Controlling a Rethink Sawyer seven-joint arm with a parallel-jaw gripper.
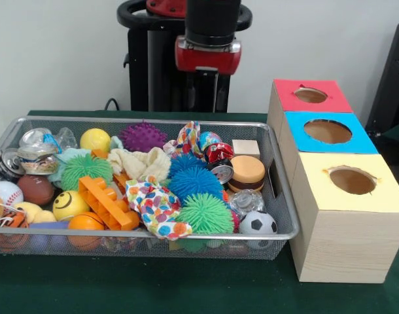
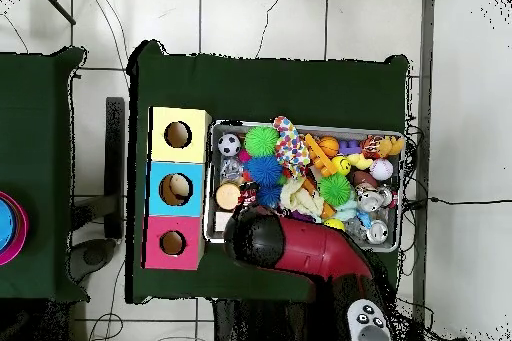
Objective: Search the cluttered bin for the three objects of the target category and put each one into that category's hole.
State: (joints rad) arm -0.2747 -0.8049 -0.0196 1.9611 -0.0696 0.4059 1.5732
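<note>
Three lidded holes wait at the right in the front view: red box (image 1: 311, 95) far, blue box (image 1: 327, 131) between, yellow box (image 1: 352, 180) near. The target category is not told, so a pick should favour loose top-layer pieces in the wire bin (image 1: 278, 196). The gripper (image 1: 208, 55) hangs above the bin's far rim; its fingers cannot be made out. Spiky balls (image 1: 194, 182) and a patterned cloth (image 1: 157, 206) bury smaller things.

Overhead, the arm (image 2: 300, 247) covers the bin's near corner, just beside the red box.

Cluttered bin (image 1: 286, 196) on table (image 1: 186, 288), 3 boxes (image 1: 330, 170) in a row beside it
</note>
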